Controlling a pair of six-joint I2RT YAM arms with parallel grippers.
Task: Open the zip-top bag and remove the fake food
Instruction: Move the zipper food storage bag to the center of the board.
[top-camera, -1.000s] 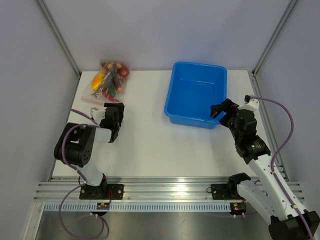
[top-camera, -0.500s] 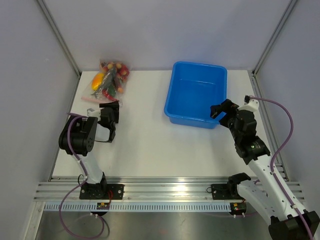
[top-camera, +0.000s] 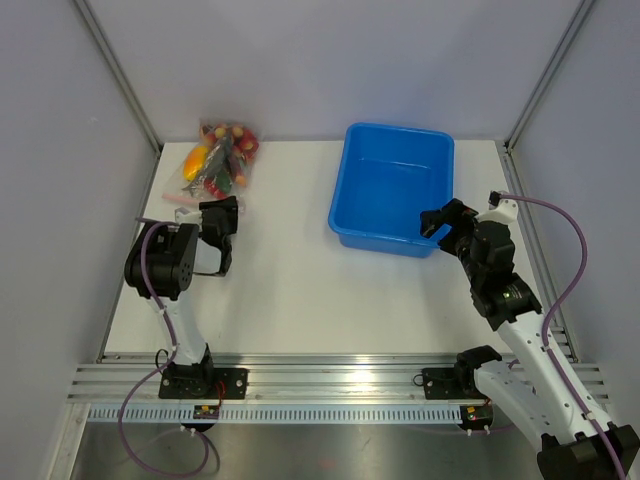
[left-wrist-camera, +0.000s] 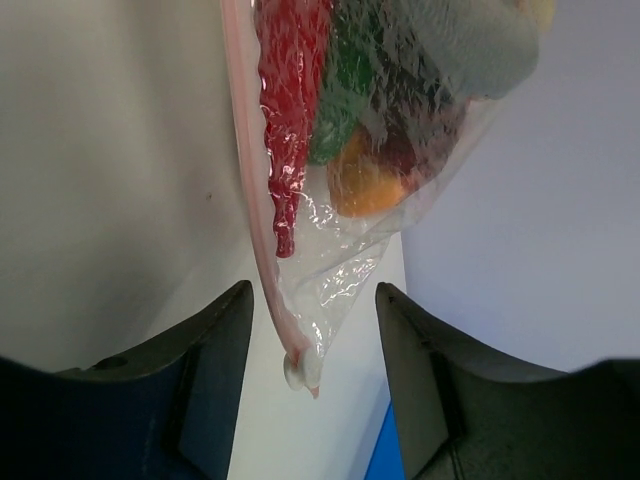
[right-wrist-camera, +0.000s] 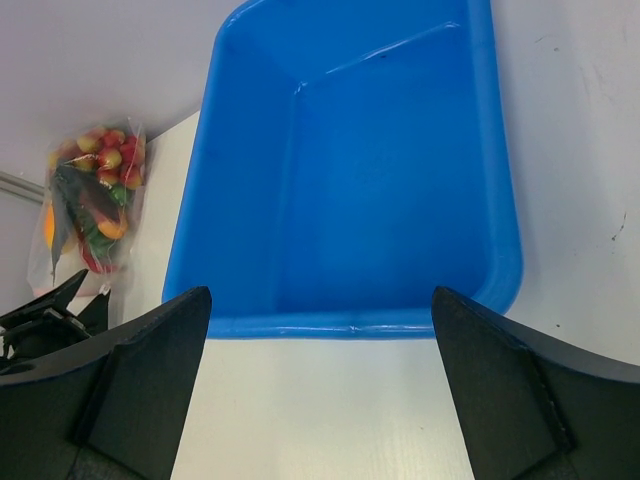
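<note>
A white table (top-camera: 300, 290) fills the floor of a booth closed in by plain grey walls (top-camera: 330, 60) at the back and both sides, with slanted aluminium posts (top-camera: 120, 75) in the far corners and a ribbed aluminium rail (top-camera: 340, 375) along the near edge, where both arm bases are bolted. The biggest thing on the table is the blue tub (top-camera: 392, 185), standing right of centre close to the back edge, its smooth blue floor in plain view. The zip-top bag (top-camera: 215, 165) lies in the far left corner, near the table's left edge and reaching toward the back wall, well apart from the tub. It is zipped, and the fake food (top-camera: 212, 160) is packed inside: a red pepper (left-wrist-camera: 285, 130), a green piece (left-wrist-camera: 340, 100), an orange piece (left-wrist-camera: 365, 185) and something grey (left-wrist-camera: 470, 50) press against the crinkled plastic. A broad stretch of white surface runs between bag and tub and across the near half. The right gripper (right-wrist-camera: 320, 300) hangs at the tub's near right corner, its jaws spread wide and holding nothing. The left gripper (top-camera: 222, 208) sits at the bag's near end, jaws apart on either side of the pink zipper strip (left-wrist-camera: 250, 200), whose white end tab (left-wrist-camera: 300, 372) lies in the gap, touching neither finger.
</note>
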